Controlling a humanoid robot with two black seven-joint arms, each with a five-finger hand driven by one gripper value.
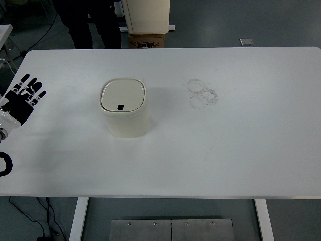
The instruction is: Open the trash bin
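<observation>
The trash bin (pixel 124 109), cream-coloured with a rounded-square lid (pixel 123 96), stands upright left of frame centre on the white bench (pixel 225 150). The lid is closed; a small black latch (pixel 121 107) sits at its near edge. Faint ring-shaped smudges (pixel 202 93) mark the bench to the bin's right. The left hand (pixel 22 98) rests at the left frame edge, fingers extended and spread, holding nothing, well apart from the bin.

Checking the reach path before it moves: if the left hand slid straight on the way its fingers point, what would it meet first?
Probably nothing. The left hand has its fingers spread and aimed up and slightly right, toward the table's far edge. That line passes well left of the bin, though depth is uncertain.
</observation>
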